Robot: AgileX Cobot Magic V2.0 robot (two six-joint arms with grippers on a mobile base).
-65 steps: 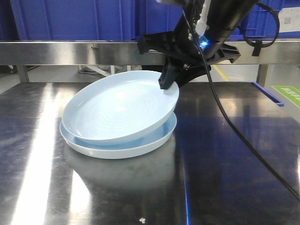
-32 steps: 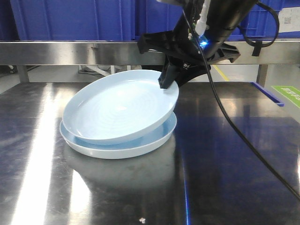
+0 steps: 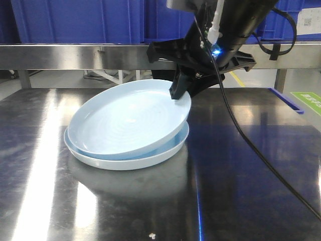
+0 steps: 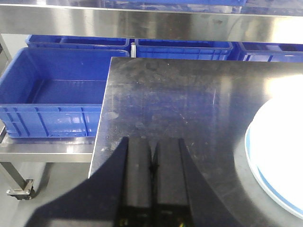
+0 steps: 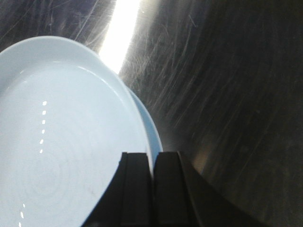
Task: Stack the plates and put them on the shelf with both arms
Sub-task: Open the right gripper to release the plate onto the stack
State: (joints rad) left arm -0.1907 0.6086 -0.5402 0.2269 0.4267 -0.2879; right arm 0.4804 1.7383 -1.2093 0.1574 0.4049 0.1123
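Note:
Two pale blue plates sit on the steel table. The lower plate lies flat. The upper plate leans in it, its near-left edge resting inside and its far-right rim raised. My right gripper is shut on that raised rim; the right wrist view shows the right gripper pinching the upper plate's edge, with the lower plate's rim peeking out beyond. My left gripper is shut on nothing, above the table near its edge, with the plates off to its right.
A steel shelf runs behind the table with blue crates on it. A black cable trails from the right arm across the table. Blue bins sit low beside the table's edge.
The right gripper has lowered slightly with the rim, so the upper plate tilts a little less steeply. The lower plate has stayed put.

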